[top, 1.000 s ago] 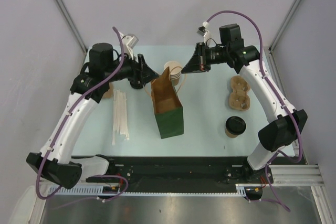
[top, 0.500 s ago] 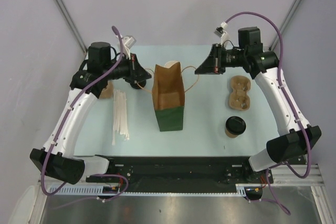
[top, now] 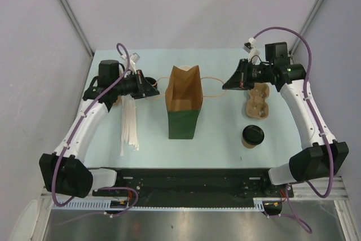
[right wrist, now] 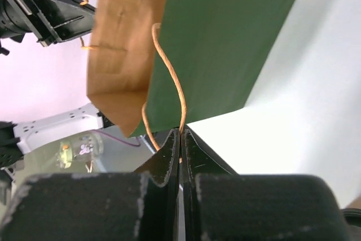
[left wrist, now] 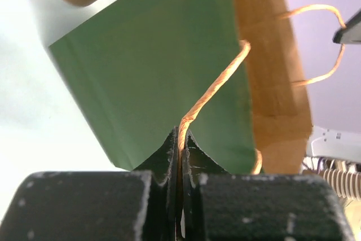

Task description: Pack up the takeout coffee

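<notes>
The small brown paper coffee cup (top: 253, 136), round and black-lidded, stands on the table (top: 225, 134) by the right arm, well apart from the green and brown paper bag (top: 184, 103). The left gripper (left wrist: 180, 139) pinches one thin string handle (left wrist: 214, 91) tight. The right gripper (right wrist: 180, 139) pinches the other handle (right wrist: 179, 91) tight.

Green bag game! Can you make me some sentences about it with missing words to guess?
The left gripper and the right gripper each pinch one twine ____ of the green paper bag. The takeout coffee wears a ____ lid. It stands on the ____ arm's side of the bag.
Missing words: handle, black, right.
</notes>
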